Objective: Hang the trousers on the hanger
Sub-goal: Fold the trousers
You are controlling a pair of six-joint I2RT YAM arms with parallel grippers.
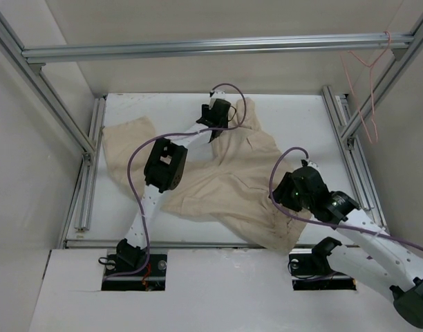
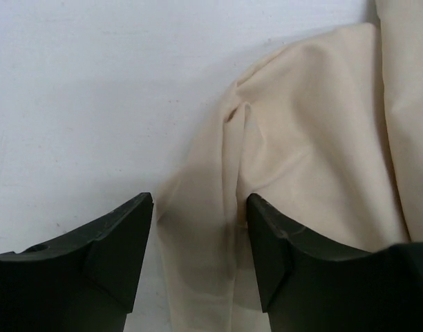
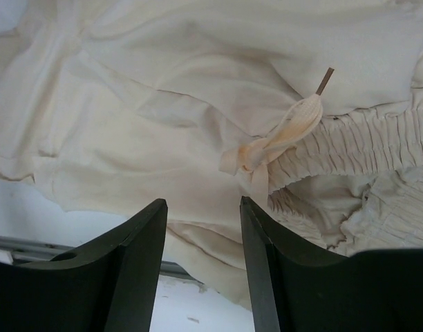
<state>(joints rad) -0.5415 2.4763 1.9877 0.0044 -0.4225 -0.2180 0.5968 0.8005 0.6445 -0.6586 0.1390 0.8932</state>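
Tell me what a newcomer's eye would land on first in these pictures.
The beige trousers sprawl wrinkled across most of the white table. Their elastic waist and drawstring bow lie just beyond the right arm's jaws. Both arms lean over the cloth with jaws apart, gripping nothing. The thin pink hanger hangs bare from the metal frame at the far right corner, apart from the trousers.

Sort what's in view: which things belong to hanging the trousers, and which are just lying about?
Job: trousers, spread on the table; hanger, hanging from the frame, far right; left hand and right hand, both open over the cloth.
Just there: cables, frame, table.
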